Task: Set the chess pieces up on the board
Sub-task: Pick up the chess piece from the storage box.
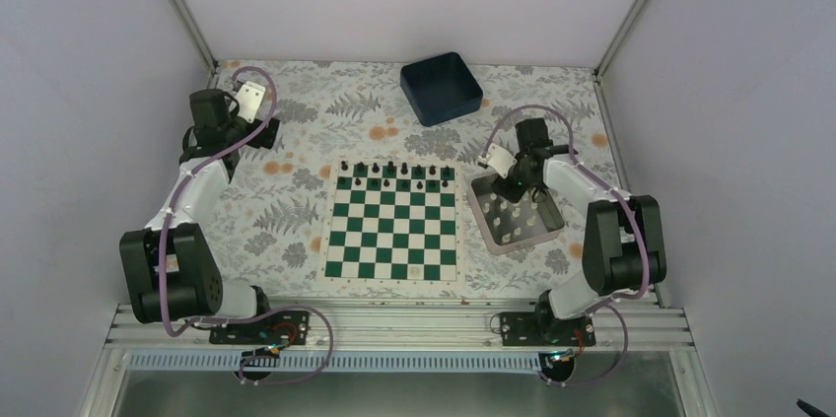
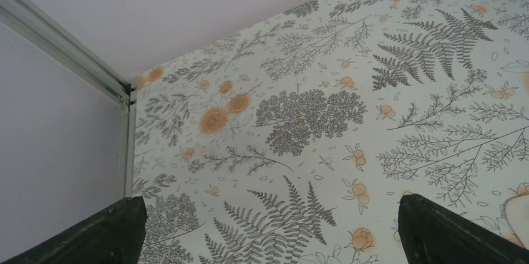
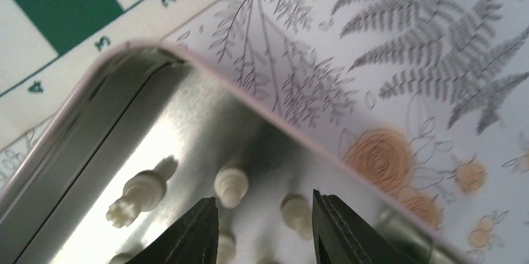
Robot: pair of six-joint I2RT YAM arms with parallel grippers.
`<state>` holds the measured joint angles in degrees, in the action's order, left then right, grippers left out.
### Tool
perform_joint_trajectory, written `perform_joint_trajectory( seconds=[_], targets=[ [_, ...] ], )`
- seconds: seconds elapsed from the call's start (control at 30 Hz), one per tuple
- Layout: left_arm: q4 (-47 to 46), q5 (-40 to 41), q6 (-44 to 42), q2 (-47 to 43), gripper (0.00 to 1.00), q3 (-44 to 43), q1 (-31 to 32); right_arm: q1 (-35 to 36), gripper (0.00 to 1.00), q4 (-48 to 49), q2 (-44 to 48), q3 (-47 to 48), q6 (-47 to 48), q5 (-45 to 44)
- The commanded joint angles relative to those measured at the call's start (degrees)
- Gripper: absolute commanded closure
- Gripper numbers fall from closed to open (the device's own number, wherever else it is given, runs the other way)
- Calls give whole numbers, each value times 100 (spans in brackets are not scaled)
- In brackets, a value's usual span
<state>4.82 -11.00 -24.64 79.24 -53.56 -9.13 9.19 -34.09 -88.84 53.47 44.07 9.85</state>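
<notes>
The green and white board [image 1: 392, 223] lies mid-table with black pieces on its far rows; its corner shows in the right wrist view [image 3: 62, 8]. Several white chess pieces [image 3: 232, 186] stand in the silver metal tray [image 1: 537, 237] to the board's right. My right gripper [image 3: 265, 214] is open, lowered into the tray [image 3: 206, 95], with white pieces below its fingers, not gripped. My left gripper [image 2: 268, 229] is open and empty over the patterned cloth at the far left [image 1: 258, 131].
A dark blue square bin [image 1: 441, 88] sits at the back centre. Enclosure walls and metal posts [image 2: 68, 45] close in the back and sides. The floral cloth covers the table.
</notes>
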Motion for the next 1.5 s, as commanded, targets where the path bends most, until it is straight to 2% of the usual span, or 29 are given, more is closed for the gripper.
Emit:
perform_joint_trajectory(
  seconds=[0.0, 0.53, 0.77, 1.0, 1.33, 1.47],
  targets=[
    [-148, -32, 13, -18, 0, 31, -67, -35, 59, 240, -169, 351, 70, 157],
    [-194, -188, 28, 82, 0, 67, -132, -36, 62, -227, -439, 440, 233, 343],
    [-210, -161, 4, 55, 0, 117, -150, -25, 64, -16, -523, 305, 209, 360],
    [-150, -208, -13, 112, 0, 79, -169, -25, 71, 58, -615, 270, 207, 408],
    [-113, -282, -48, 95, 0, 37, -177, -27, 74, 74, -841, 208, 215, 357],
    [-113, -314, -49, 100, 0, 31, -175, -29, 82, 79, -777, 172, 217, 306]
  ],
)
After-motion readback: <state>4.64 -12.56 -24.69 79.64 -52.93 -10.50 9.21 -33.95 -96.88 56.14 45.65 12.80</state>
